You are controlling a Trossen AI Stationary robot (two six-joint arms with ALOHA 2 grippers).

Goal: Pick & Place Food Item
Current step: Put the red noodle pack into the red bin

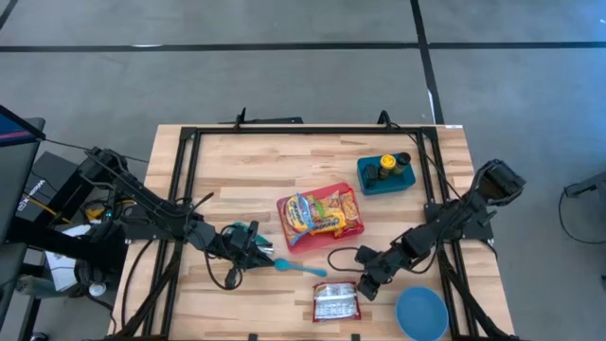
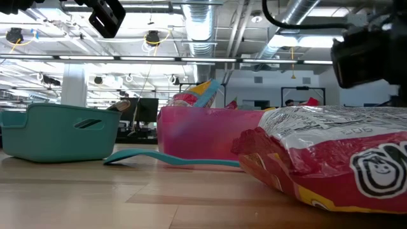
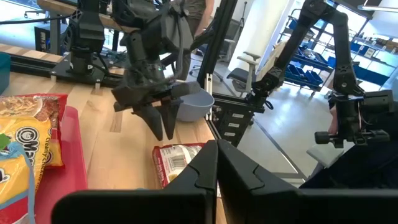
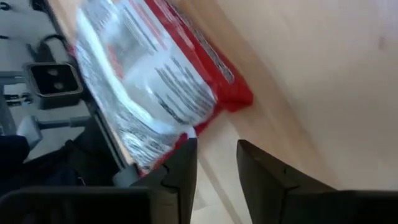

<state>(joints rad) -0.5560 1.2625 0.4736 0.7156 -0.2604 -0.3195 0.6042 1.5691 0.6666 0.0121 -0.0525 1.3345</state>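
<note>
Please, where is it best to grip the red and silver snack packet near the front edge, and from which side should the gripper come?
The snack packet lies flat on the table, so coming straight down from above seems best. Pinch one crimped red end seam, which is thinner than the puffy silver middle. The right gripper hovers just beside it, fingers slightly apart.

Lighting is bright and even, from overhead ceiling strip lights [image 2: 95, 58] visible in the low view. Shadows on the desk [image 1: 256, 161] are soft and faint. The snack packet [image 4: 149, 81] shows motion blur and white glare in the right wrist view. Its near face is out of focus in the low view. Background windows in the left wrist view are overexposed.
</note>
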